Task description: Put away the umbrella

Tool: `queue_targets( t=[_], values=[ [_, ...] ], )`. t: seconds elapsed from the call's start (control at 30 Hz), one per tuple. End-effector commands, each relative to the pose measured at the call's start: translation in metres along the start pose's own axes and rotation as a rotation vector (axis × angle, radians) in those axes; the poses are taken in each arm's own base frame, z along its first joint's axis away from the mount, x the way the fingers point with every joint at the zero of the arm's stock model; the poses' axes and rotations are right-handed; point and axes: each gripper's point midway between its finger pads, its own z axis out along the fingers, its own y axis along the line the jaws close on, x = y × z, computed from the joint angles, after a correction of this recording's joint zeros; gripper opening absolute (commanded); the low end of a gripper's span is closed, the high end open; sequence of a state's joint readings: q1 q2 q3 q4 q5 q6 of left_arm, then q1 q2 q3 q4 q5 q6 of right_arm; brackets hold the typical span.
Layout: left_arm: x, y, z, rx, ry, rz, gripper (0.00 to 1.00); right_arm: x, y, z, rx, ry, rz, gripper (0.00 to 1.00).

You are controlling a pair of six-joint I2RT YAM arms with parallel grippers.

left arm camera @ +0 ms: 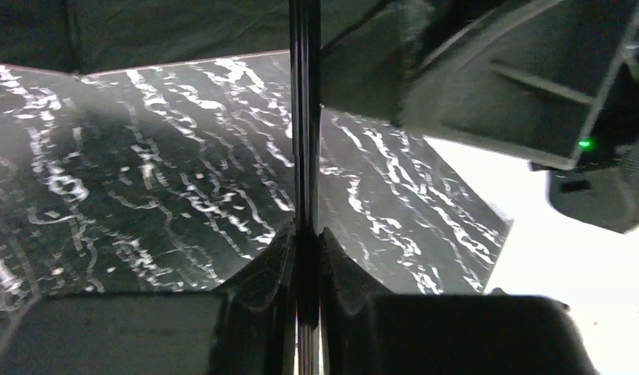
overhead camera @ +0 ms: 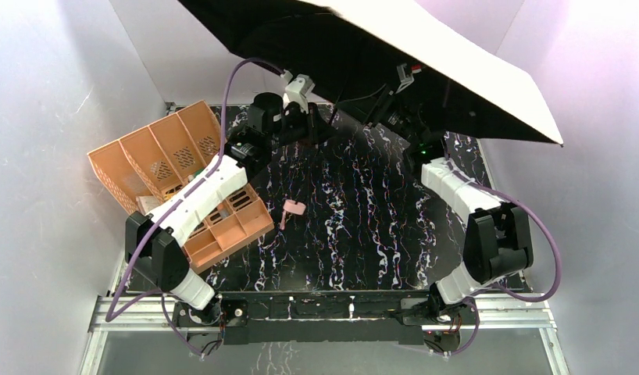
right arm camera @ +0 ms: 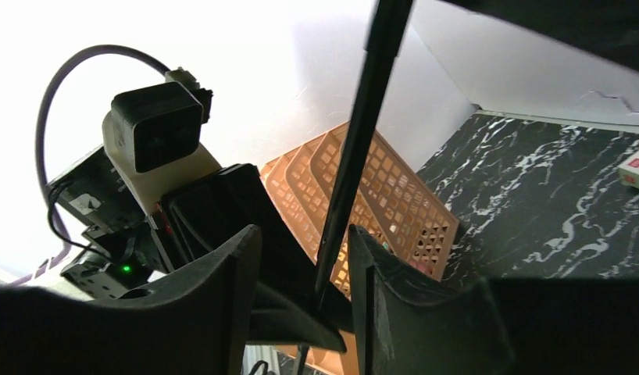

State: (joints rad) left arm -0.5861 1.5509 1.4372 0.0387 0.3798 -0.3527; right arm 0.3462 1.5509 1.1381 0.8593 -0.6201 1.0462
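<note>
Top view: you see the umbrella (overhead camera: pixel 457 74) open and tilted across the upper half of the frame, held off the table (overhead camera: pixel 363 234) and above both wrists. Its canopy is black on the underside that faces the camera; the outer face, sloping down to the upper right, reads pale, nearly white, though glare may be washing out its colour. A straight edge of the canopy ends in a sharp corner at the right.

Left wrist view: the left gripper (left arm camera: pixel 306 238) has its jaws pressed together on a thin, shiny dark shaft (left arm camera: pixel 305 117) of the umbrella, which runs straight up the middle of the frame into the black fabric at the top.

Right wrist view: the right gripper (right arm camera: pixel 305 234) has its jaws spread, and a thin dark rod (right arm camera: pixel 367 101) of the umbrella passes between them from top centre down to the gap, with space showing on either side.

Surroundings: a peach divided basket (overhead camera: pixel 156 152) lies tipped at the left of the top view, partly under the left arm. A small pink piece (overhead camera: pixel 293 208) lies on the table left of centre, apart from the basket.
</note>
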Motion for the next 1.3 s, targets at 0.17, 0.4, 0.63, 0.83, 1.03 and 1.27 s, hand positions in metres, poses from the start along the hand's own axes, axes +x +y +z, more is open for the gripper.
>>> queue_targets(
  t=[0.17, 0.4, 0.63, 0.83, 1.03, 1.27],
  values=[
    [-0.035, 0.013, -0.019, -0.230, -0.100, 0.115, 0.00, -0.012, -0.016, -0.023, 0.104, -0.038, -0.043, 0.59],
    [0.019, 0.014, -0.007, -0.287, 0.007, 0.158, 0.00, 0.004, -0.028, -0.041, 0.154, -0.034, -0.044, 0.63],
    [0.070, 0.009, 0.001, -0.272, 0.097, 0.127, 0.00, 0.009, -0.025, -0.052, 0.162, -0.067, -0.049, 0.66],
    [0.090, 0.000, 0.011, -0.230, 0.128, 0.093, 0.00, 0.006, -0.022, -0.062, 0.190, -0.114, -0.065, 0.70],
    [0.098, -0.017, 0.021, -0.152, 0.133, 0.068, 0.00, 0.000, -0.037, -0.072, 0.314, -0.153, -0.084, 0.78],
    [0.107, -0.030, 0.028, -0.091, 0.150, 0.061, 0.00, -0.007, -0.044, -0.063, 0.320, -0.161, -0.075, 0.78]
  ],
)
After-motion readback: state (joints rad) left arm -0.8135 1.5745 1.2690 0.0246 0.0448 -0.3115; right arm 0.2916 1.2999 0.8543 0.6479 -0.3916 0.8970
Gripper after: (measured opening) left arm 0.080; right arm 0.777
